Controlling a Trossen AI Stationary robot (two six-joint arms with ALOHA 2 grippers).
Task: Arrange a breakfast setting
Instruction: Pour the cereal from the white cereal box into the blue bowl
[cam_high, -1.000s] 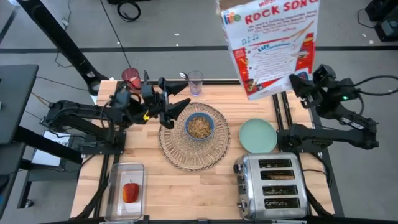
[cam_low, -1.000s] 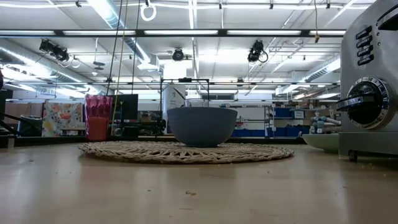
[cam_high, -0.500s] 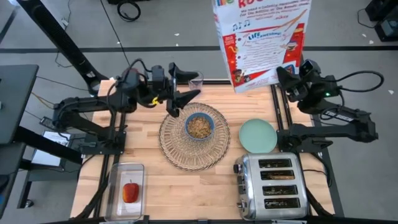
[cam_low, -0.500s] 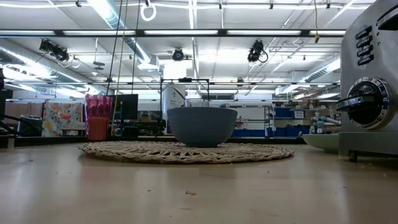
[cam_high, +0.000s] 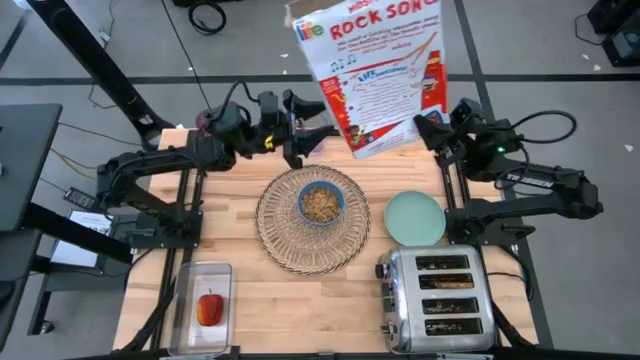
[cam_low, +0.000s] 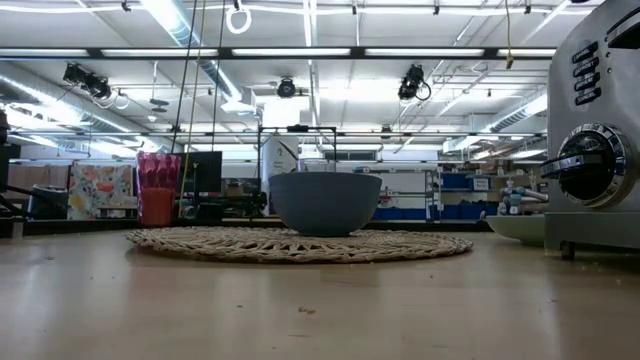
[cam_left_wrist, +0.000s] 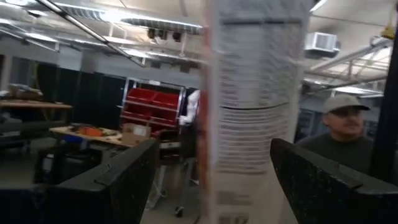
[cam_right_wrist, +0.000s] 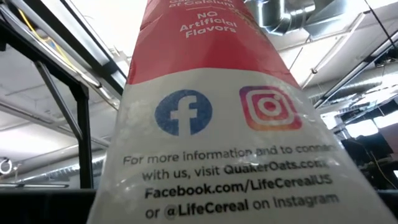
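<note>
1. My right hand (cam_high: 428, 128) grips the bottom edge of a tall red and white cereal box (cam_high: 370, 72) and holds it up in the air, above the far edge of the wooden table (cam_high: 250, 300).
2. My left hand (cam_high: 310, 135) is up near the box on its other side. Its two fingers (cam_left_wrist: 118, 180) are spread wide apart, with the thin side of the box (cam_left_wrist: 255, 112) between them but not touching. I think it is there to help hold the box steady.
3. The small blue cereal bowl (cam_high: 321, 203) sits in the middle of the round woven straw placemat (cam_high: 313, 220). It already has cereal in it, so I think the box is done pouring and needs a place to go.
4. The mint-green plate (cam_high: 414, 217) lies bare just beside the mat, and close to the shiny chrome four-slot toaster (cam_high: 435, 302), so toast can go on it.
5. The red apple (cam_high: 210, 309) waits in a clear plastic tub (cam_high: 203, 272) at the near left corner.
6. The red-filled glass (cam_low: 158, 188) stands at the far left, behind my left arm.
</note>
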